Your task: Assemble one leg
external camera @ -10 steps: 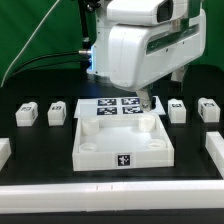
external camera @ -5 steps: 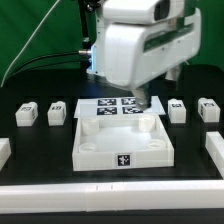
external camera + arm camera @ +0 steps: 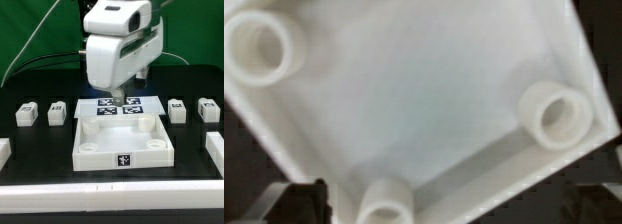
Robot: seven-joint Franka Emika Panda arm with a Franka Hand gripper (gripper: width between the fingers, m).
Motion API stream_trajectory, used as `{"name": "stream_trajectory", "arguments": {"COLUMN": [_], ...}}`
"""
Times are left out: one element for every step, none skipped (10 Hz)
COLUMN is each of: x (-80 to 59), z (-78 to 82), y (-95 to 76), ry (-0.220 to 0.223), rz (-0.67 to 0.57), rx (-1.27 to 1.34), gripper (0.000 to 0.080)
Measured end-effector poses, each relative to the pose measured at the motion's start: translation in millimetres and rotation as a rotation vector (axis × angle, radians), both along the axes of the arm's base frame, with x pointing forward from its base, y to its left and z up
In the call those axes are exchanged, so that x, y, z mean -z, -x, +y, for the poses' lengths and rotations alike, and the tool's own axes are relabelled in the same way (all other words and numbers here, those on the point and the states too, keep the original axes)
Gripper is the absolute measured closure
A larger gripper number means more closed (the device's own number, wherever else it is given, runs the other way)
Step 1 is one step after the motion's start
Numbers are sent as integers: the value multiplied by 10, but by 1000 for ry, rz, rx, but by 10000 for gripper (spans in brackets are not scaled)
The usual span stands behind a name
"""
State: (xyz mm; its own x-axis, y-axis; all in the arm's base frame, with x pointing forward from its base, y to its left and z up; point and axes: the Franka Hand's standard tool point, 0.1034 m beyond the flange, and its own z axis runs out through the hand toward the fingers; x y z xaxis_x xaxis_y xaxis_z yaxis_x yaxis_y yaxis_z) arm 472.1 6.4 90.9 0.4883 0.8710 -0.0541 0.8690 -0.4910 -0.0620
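Four small white legs with tags lie on the black table: two on the exterior view's left (image 3: 26, 113) (image 3: 57, 113) and two on its right (image 3: 177, 110) (image 3: 208, 109). The large square white panel (image 3: 92, 148) lies in the middle, with a tag on its front wall. My gripper (image 3: 120, 101) hangs over the panel's far edge, in front of the marker board (image 3: 140, 106). In the wrist view the gripper (image 3: 441, 206) is open and empty, its dark fingertips (image 3: 295, 200) spread wide above the panel (image 3: 411, 100) and its round corner sockets (image 3: 558, 113). No leg shows there.
White blocks stand at the table's edges on the exterior view's left (image 3: 4, 152) and right (image 3: 215, 148). A long white bar (image 3: 110, 205) runs along the front. Cables hang behind the arm.
The arm has moved toward the exterior view's left, from over the panel's far right corner to over the middle of its far edge. The legs and panel have not moved.
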Motion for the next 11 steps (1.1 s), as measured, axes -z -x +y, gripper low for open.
{"name": "stream_trajectory", "arguments": {"x": [-4,-2,5,5,6,15,93,170,227,282,352], "z": [7,11,8,6,6,11,57,127,162,181,176], "y": [3,-19,-12,-12,-11,-17,83,265,380,463,541], "ry": [0,0,0,0,0,-1,-4,-4,-4,1,4], "rz": [5,3,5,5,5,-9,-51,-63,-50,-45,-27], "rx": [1,0,1,1,1,-26,-128,-238,-295,-343,-387], "gripper": [150,150,150,150,150,150,150,150,150,150,150]}}
